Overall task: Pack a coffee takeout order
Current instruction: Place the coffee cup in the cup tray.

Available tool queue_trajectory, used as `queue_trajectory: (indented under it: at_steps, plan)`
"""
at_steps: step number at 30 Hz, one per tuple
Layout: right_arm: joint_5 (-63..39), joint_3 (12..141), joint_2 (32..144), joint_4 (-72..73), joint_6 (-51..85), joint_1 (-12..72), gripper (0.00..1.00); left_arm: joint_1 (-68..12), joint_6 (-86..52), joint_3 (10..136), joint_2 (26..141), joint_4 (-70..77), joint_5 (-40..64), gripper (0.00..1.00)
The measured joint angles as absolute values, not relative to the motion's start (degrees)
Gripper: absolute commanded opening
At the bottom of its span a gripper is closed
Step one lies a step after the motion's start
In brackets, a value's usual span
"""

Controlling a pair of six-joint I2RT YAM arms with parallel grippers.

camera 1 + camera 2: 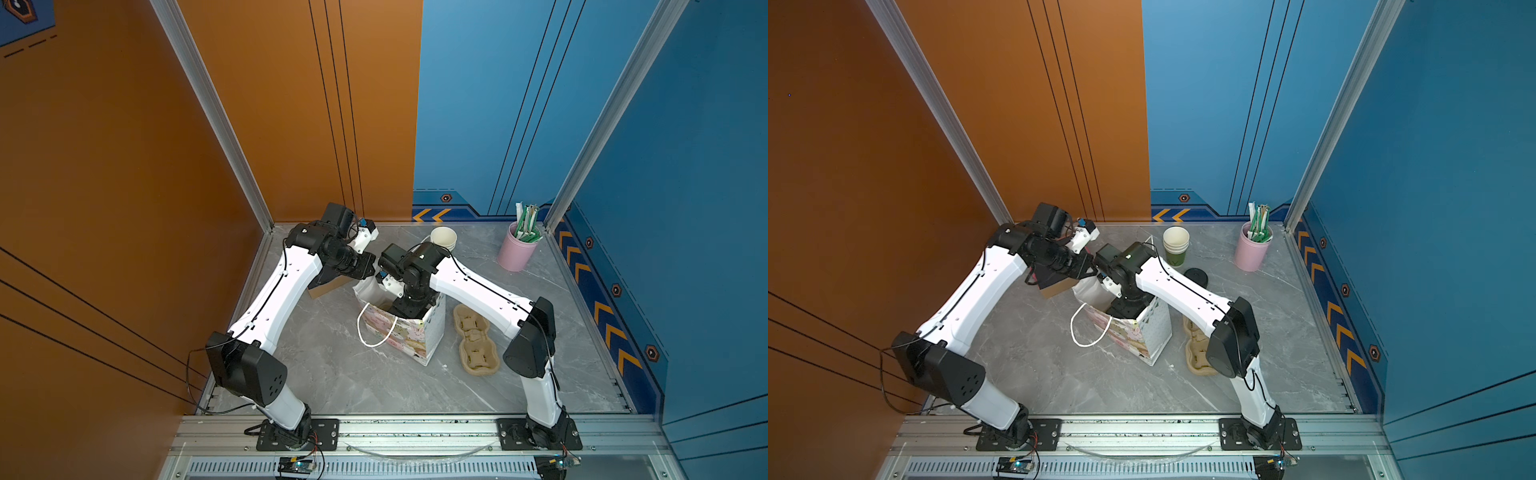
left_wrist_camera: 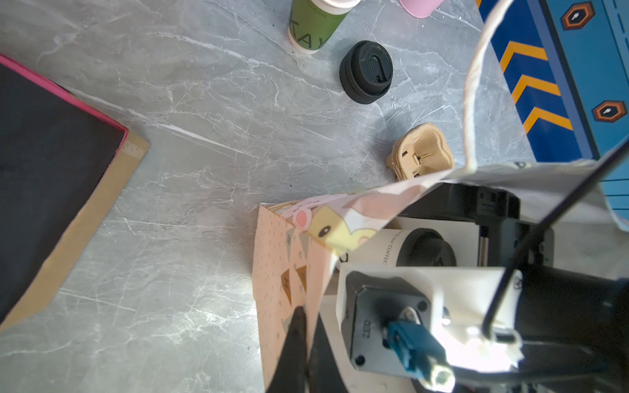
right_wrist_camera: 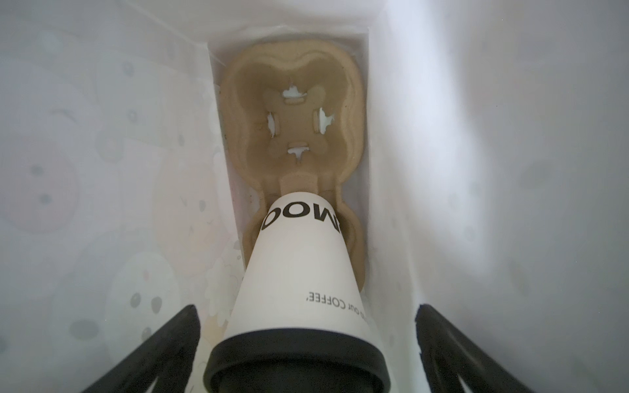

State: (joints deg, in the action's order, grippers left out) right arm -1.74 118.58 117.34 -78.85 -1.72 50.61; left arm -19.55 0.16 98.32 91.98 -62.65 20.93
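Both top views show the right arm reaching down into the cartoon-printed gift bag (image 1: pixel 399 336), which hides its gripper; the left arm meets the bag's far left rim. Left wrist view: the left gripper (image 2: pixel 308 318) is pinched together on the bag's wall, and a green cup (image 2: pixel 311 23) reads "KAY". Right wrist view: the right gripper (image 3: pixel 306 311) is spread wide, clear of the lidded paper cup (image 3: pixel 299 272) printed "our COFFEE'". The cup stands in a pulp carrier (image 3: pixel 292 119) on the bag's floor.
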Motion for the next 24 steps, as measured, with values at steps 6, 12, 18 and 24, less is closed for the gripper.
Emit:
queue_trajectory:
  at_steps: [6, 12, 18, 24]
  plan:
    - [-2.0, 118.7, 117.3, -78.8, -1.7, 50.2, 1.0, -20.3, 0.2, 98.3, 92.0, -62.6, 19.9, 0.0]
    - [-2.4, 118.8, 117.3, -78.7, -1.7, 50.2, 1.0, -20.7, 0.2, 98.3, 92.0, -62.6, 19.2, 0.0]
    - [-2.8, 119.1, 117.3, -77.5, -1.5, 50.2, 1.0, -21.5, 0.2, 98.3, 92.0, -62.6, 18.3, 0.0]
    - [-3.0, 119.4, 117.3, -76.7, -1.5, 50.2, 1.0, -21.9, 0.2, 98.3, 92.0, -62.6, 17.6, 0.0]
